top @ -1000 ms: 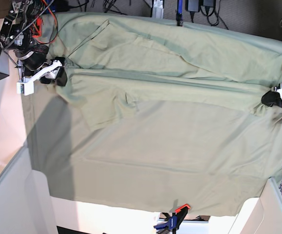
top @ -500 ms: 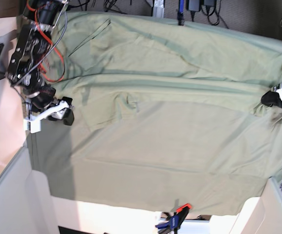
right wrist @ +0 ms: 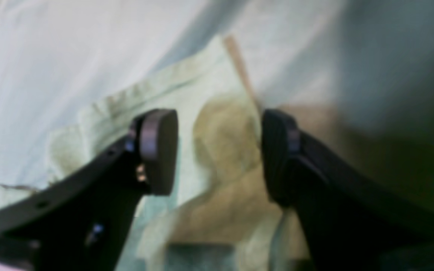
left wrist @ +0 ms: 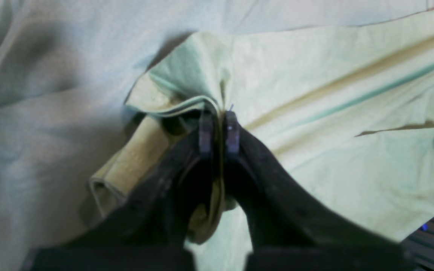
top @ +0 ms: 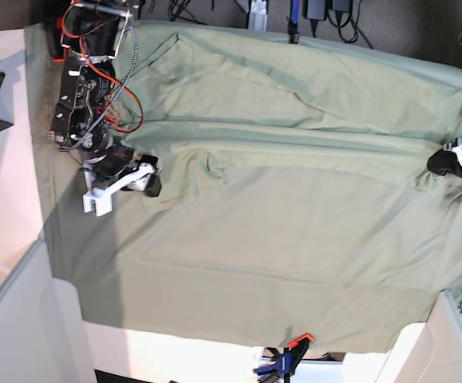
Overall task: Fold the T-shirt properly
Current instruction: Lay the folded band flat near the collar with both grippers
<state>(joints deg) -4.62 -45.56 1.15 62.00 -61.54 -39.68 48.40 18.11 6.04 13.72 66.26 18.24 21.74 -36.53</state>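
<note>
In the left wrist view, a gathered fold of the T-shirt, a pale matte cotton with soft creases, is pinched between the black pads of the left gripper, which are pressed together on it. In the blurred right wrist view, the right gripper is seen spread wide over what seems to be a hemmed edge of the shirt, with nothing clamped. In the base view, the shirt is spread across the green tablecloth, pinned by a blue-and-orange clamp; no writing can be read.
</note>
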